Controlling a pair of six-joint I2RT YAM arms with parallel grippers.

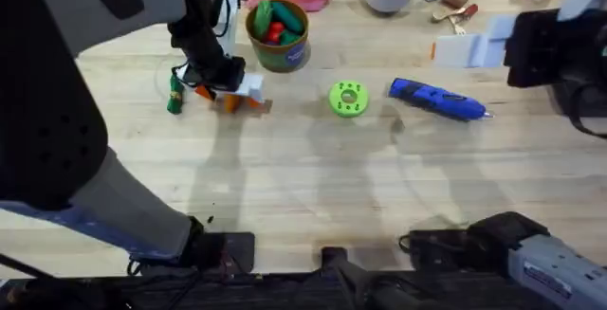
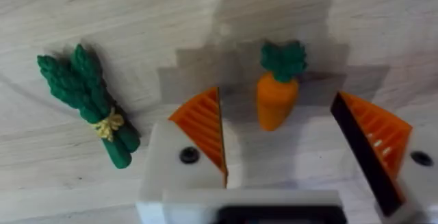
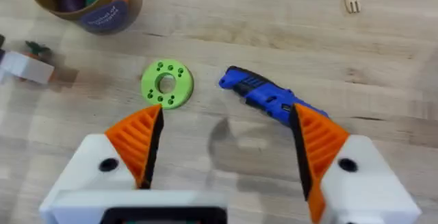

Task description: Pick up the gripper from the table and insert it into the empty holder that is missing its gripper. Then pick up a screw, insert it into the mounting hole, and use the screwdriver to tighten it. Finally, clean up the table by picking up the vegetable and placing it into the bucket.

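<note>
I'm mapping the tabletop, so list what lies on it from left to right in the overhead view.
Toy asparagus → left claw over the carrot → green bucket → green disc → blue screwdriver.

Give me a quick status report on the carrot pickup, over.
Left gripper open, straddling small orange toy carrot on wooden table. Right gripper open, empty. Green asparagus bundle beside carrot, apart. Green bucket beyond.

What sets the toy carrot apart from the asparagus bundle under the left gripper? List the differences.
1. The carrot is orange with a green leafy top; the asparagus bundle is green throughout with a yellow tie.
2. The carrot is short and stubby; the asparagus is longer and slimmer.
3. The carrot lies between the open fingers of the left gripper; the asparagus lies outside them, off to one side.
Both are toy vegetables lying flat on the table.
</note>
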